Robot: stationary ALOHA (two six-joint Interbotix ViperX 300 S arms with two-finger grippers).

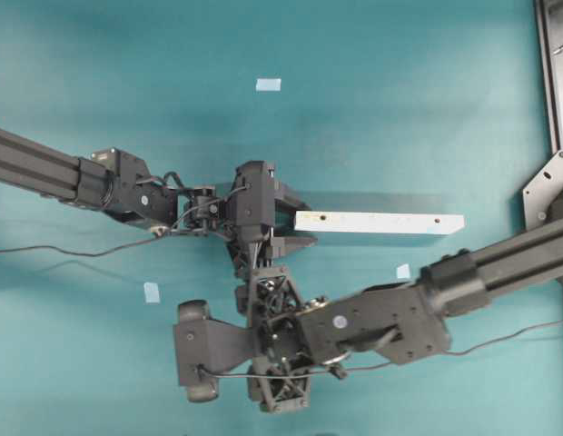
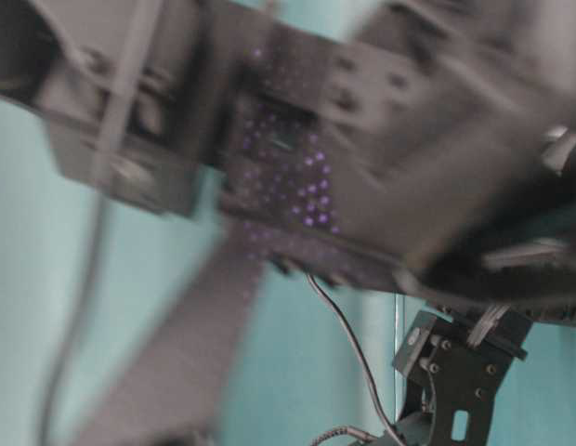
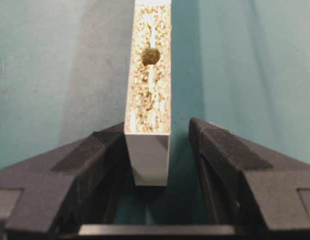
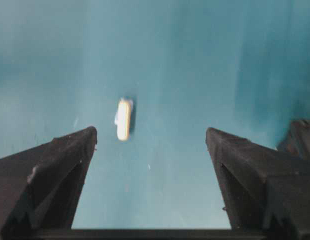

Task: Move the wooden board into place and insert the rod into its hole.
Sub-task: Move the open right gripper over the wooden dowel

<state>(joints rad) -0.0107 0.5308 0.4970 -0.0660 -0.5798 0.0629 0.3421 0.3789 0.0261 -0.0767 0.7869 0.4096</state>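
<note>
Black jaws frame the nearest views. The right gripper stands spread wide and empty, pointing down at the rod, a small cream peg lying on the cloth ahead of the jaws and nearer the left one, touching neither. In the overhead view this gripper sits low in the middle, reached across toward the other arm; the rod is not visible there.

Just beyond, the left gripper brackets one end of the wooden board, which stands on its long edge with its chipboard side and one dark hole facing up. That end lies against the left jaw, while a clear gap shows on the right, so the jaws are part open and, I judge, not clamping. From above, the board stretches rightward from this gripper.

My reading: the board is more or less positioned and the rod pickup is in hand. Next, the right jaws need to drop astride the peg, centre on it and close, while the left steadies the board.

Farther out, the teal cloth carries three pale-blue tape patches. A dark metal frame runs along the right margin. The table-level view is blurred arm parts.
</note>
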